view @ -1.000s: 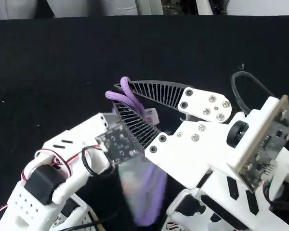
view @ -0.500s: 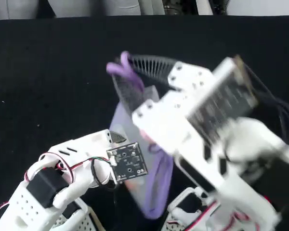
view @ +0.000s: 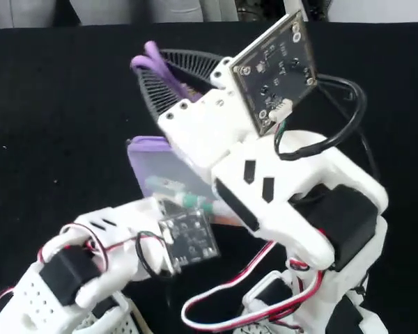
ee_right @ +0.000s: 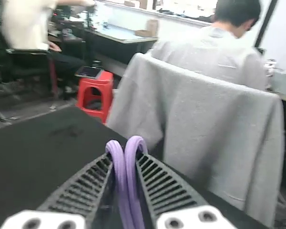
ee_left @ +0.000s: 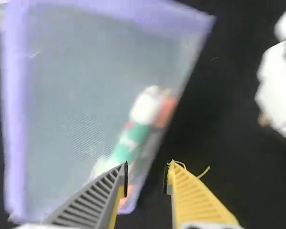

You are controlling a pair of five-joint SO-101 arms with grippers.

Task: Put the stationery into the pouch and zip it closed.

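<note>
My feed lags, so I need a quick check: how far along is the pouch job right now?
Done: pens lie inside the mesh pouch. In hand: the right gripper is shut on the pouch's purple loop; the left gripper sits open at the pouch's edge. Left: whether the pouch is fully closed cannot be seen, so confirm that and finish closing it.

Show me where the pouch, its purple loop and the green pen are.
pouch (ee_left: 62, 86), left wrist view, on its mesh face.
purple loop (ee_right: 130, 171), right wrist view, on one strand.
green pen (ee_left: 126, 140), left wrist view, on its barrel.
</note>
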